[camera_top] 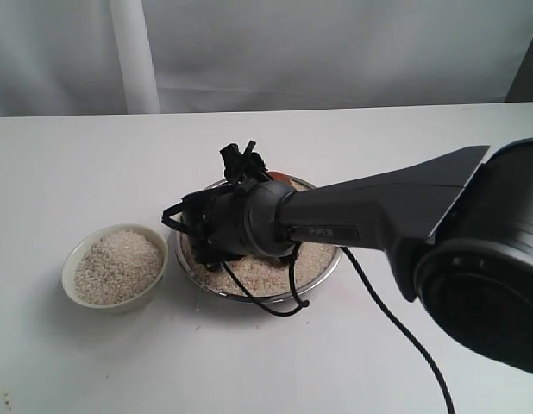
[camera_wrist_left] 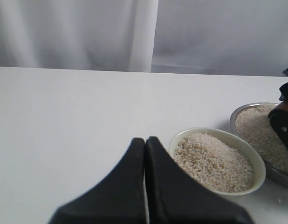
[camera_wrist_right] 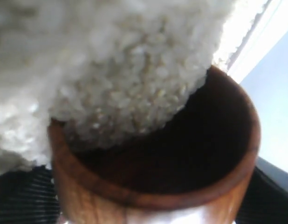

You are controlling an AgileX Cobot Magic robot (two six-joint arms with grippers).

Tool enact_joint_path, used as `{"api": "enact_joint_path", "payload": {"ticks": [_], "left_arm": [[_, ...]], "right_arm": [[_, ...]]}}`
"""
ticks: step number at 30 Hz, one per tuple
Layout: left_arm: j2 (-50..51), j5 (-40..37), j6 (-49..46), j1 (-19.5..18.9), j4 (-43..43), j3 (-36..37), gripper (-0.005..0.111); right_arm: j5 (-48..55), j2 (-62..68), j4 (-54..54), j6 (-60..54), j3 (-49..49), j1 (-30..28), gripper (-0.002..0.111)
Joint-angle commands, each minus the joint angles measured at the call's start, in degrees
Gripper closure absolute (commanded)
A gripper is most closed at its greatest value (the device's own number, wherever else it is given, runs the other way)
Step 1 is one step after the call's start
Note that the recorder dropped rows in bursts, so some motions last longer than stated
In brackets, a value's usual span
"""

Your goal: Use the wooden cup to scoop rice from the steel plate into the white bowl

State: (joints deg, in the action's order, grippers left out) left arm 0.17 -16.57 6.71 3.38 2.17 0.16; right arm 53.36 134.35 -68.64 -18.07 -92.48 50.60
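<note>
Right tool (camera_top: 206, 231): clamped on wooden cup (camera_wrist_right: 181, 196), mouth against rice (camera_wrist_right: 111, 84), hiding much of steel plate (camera_top: 325, 272).
Left tool (camera_wrist_left: 145, 141): closed, empty, near white bowl (camera_wrist_left: 218, 132).

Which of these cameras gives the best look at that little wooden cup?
The right wrist view: the wooden cup fills the picture, its rim and dark inside clear against the rice. The exterior view shows only a reddish sliver behind the arm; the left wrist view barely catches it, if at all.

White table (camera_top: 68, 147); pale grey curtain (camera_top: 335, 52) behind; soft light.
</note>
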Motion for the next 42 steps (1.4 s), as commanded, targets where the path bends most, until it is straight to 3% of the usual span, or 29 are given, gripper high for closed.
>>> {"api": "enact_joint_path", "payload": {"ticks": [1,17,42], "left_arm": [[-0.2,0.2,0.3,0.2,-0.3,-0.2,0.107],[-0.2,0.2,0.2,0.2,-0.3,-0.2,0.107],[-0.2,0.2,0.4,0.2,-0.3,-0.2,0.107]], "right_arm": [[-0.4,-1.4,4.3,0.0,0.0,0.3,0.108],[-1.7,-4.1,17.0,1.0,0.0,0.2,0.108],[-11.7,-7.4,28.1,16.8,2.4,-3.9,0.108]]}}
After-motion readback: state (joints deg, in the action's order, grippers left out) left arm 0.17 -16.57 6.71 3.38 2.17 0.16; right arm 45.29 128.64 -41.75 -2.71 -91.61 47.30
